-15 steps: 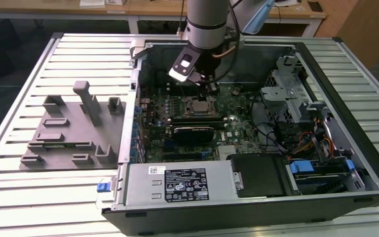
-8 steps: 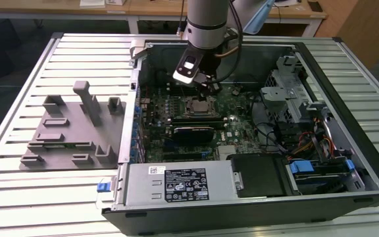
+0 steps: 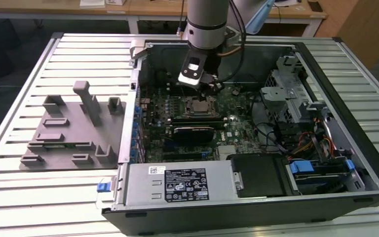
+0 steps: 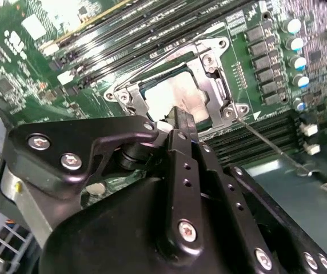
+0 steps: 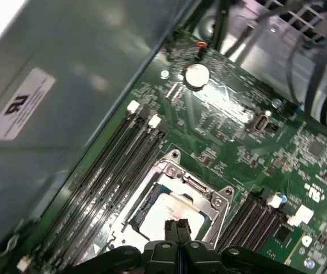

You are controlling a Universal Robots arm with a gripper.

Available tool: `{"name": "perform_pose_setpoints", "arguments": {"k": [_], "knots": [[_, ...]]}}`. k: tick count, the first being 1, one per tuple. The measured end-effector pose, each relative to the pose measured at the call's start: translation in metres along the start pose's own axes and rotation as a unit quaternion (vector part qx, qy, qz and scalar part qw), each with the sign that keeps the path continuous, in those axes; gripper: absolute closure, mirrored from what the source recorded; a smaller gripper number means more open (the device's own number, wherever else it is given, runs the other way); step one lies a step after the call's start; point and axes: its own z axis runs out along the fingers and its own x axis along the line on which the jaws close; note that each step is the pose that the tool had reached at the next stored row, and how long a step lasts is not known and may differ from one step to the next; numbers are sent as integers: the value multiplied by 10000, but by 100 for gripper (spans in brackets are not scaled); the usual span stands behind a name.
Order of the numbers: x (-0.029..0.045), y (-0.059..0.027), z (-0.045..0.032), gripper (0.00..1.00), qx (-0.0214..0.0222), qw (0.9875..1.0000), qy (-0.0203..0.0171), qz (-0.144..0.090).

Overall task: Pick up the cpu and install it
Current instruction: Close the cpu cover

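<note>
The gripper [image 5: 178, 228] has its 2 black fingers pressed together, with nothing between them. In both wrist views the tips [image 4: 178, 117] hang right over one edge of the cpu [image 5: 172, 208]. Whether they touch it cannot be told. The cpu [image 4: 175, 94] lies flat inside the socket frame [image 5: 209, 197], a square of dull silvery metal with a paler rim and a smudged top. The frame [image 4: 212, 74] is bright stamped steel with screw heads at its corners. A thin wire lever [image 4: 260, 137] runs out from one corner.

The finger links are matte black bars held with silver screws. Long dark memory slots [image 5: 118, 165] with white end clips flank the socket on the green motherboard [image 5: 238, 131]. A round, shiny coin cell [image 5: 196, 76] sits farther out. Small blue-topped capacitors [image 4: 295, 34] stand in a row near the frame.

A white sticker [image 5: 23, 103] with dark print is on the grey case wall, its text too blurred to read. In the exterior view another printed label [image 3: 184, 183] covers the grey power supply box.

There the arm [image 3: 206, 19], a silvery cylinder, drops almost straight down into the open computer case [image 3: 347, 59], with the gripper [image 3: 203, 85] above the socket. A grey plastic fixture [image 3: 64, 133] with upright blocks lies on the slatted metal table [image 3: 18, 79], on the exterior view's left.
</note>
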Motion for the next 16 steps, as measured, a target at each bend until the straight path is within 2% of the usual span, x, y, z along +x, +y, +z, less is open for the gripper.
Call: {"name": "perform_pose_setpoints", "arguments": {"k": [3, 6, 12, 16], "knots": [[0, 0, 1, 89, 0, 9996, 3, -278], [0, 0, 1, 89, 1, 9985, 5, -548], [0, 0, 3, 89, 4, 9945, 7, -1046], [0, 0, 3, 89, 8, 9909, 6, -1347]]}}
